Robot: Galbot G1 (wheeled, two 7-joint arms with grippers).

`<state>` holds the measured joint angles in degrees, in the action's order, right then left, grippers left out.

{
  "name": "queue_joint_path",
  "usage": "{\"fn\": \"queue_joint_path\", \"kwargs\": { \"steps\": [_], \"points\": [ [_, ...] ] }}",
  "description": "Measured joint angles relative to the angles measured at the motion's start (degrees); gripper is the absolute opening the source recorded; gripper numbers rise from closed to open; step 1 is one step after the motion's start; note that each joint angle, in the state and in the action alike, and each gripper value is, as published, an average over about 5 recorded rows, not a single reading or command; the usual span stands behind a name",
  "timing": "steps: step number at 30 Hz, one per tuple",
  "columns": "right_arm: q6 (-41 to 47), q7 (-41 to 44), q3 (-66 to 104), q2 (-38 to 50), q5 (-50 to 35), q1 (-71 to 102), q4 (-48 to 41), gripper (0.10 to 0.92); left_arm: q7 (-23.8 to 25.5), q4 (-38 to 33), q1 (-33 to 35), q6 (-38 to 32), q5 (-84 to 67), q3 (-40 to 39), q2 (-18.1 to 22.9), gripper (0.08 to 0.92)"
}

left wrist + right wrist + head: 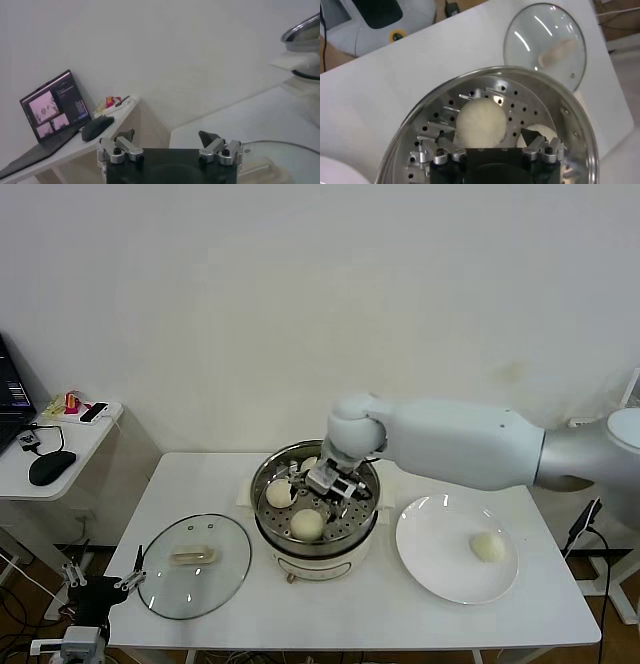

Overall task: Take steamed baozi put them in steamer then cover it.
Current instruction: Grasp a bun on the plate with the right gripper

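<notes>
On the white tabletop (400, 614), the right gripper (332, 482) hangs inside the steamer (266, 484) with fingers spread, released above a baozi (481, 122) — another lies on the plate (430, 569), and the cover (195, 564) rests flat, its handle (193, 557) lying left-right, near the open left gripper (170, 150).

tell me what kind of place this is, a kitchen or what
Probably a lab or office test area rather than a real kitchen: a bare white wall, a plain white table holding only the steamer, lid and plate, and a side desk with a laptop and mouse.
</notes>
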<state>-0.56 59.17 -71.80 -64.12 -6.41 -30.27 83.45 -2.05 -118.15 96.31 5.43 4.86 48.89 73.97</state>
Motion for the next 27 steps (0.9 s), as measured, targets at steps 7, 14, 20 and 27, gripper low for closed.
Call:
{"fn": "queue_joint_path", "kwargs": {
  "steps": [7, 14, 20, 27],
  "points": [
    [8.07, 1.11, 2.96, 5.59, -2.81, -1.45, 0.35, 0.823, 0.11, -0.67, -0.1, 0.48, 0.14, -0.42, -0.47, 0.823],
    [15.19, 1.68, 4.85, 14.33, -4.03, -1.34, 2.62, 0.823, 0.24, -1.18, -0.14, 0.93, 0.24, -1.18, -1.09, 0.823],
    [17.46, 1.8, 5.85, 23.75, -2.62, 0.82, 5.1, 0.823, 0.28, -1.26, -0.57, 1.19, 0.28, -2.04, -1.66, 0.823],
    [17.81, 1.83, 9.86, 32.88, 0.96, 7.69, 5.72, 0.823, 0.28, -1.47, -0.71, 1.42, 0.73, -3.41, -1.91, 0.823]
  ]
}}
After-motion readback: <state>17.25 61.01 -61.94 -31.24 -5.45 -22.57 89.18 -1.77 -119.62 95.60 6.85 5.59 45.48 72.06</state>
